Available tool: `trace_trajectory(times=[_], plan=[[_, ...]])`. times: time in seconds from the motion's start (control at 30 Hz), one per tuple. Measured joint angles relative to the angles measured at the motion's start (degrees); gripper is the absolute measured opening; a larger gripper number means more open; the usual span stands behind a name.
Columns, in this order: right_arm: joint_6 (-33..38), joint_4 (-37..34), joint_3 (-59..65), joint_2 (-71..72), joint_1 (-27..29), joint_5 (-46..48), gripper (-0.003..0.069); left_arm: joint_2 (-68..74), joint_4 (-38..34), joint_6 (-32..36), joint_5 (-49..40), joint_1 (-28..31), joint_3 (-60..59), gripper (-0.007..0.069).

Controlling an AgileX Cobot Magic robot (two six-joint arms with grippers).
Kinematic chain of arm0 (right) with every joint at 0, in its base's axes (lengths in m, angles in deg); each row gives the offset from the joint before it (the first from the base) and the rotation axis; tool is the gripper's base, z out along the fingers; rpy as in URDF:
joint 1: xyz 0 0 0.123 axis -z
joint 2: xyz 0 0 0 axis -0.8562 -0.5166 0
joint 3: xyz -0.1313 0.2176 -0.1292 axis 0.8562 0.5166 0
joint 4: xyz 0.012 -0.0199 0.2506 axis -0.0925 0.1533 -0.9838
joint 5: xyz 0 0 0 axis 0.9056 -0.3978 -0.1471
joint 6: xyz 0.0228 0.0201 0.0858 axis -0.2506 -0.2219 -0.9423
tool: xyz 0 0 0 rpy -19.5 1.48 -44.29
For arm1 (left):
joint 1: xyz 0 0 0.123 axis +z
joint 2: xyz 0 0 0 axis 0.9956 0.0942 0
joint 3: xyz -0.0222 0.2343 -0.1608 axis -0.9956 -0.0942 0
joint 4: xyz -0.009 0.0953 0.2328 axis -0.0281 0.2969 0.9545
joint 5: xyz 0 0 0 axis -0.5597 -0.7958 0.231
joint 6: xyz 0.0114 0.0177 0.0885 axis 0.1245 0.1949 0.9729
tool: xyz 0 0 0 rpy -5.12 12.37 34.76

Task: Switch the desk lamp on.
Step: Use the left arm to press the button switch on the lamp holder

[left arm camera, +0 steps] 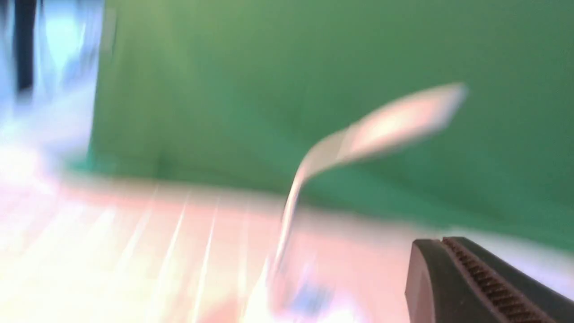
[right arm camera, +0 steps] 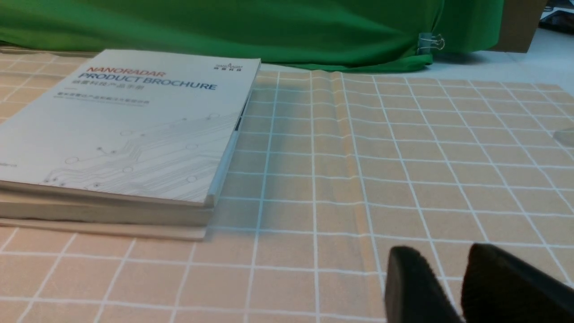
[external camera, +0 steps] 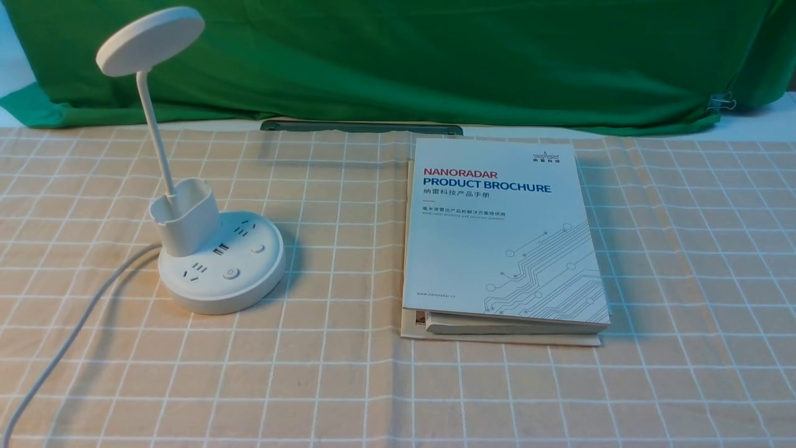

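Observation:
The white desk lamp (external camera: 221,270) stands on the left of the checked cloth. Its flat round head (external camera: 149,40) is up on a thin neck, with a cup holder (external camera: 185,218) behind the sockets. A round button (external camera: 231,273) sits on the front of the base, and its white cord (external camera: 74,323) runs off to the near left. No light shows from the head. Neither gripper shows in the front view. The left wrist view is blurred; it shows the lamp (left arm camera: 394,123) ahead and my left gripper (left arm camera: 441,241) shut and empty. My right gripper (right arm camera: 444,251) is slightly open and empty, low over the cloth.
A thick white product brochure (external camera: 504,236) lies right of centre; it also shows in the right wrist view (right arm camera: 125,130), beside my right gripper. A green backdrop (external camera: 435,56) hangs at the back, with a grey bar (external camera: 360,127) at its foot and a binder clip (external camera: 721,101).

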Motion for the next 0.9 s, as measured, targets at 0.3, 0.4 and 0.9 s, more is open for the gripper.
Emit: trace_trajectory(times=[0.3,0.4,0.9], plan=[[0.0,0.0,0.0,0.0,0.0,0.0,0.0239,21.4,-30.9,23.6,-10.3,0.0,-0.2,0.0021],[0.0,0.0,0.0,0.0,0.0,0.0,0.0239,26.3,-40.5,34.7,-15.1,0.0,0.6,0.0021],[0.0,0.0,0.0,0.0,0.0,0.0,0.0239,42.5,-47.5,43.2,-22.3,0.0,3.6,0.0021]])
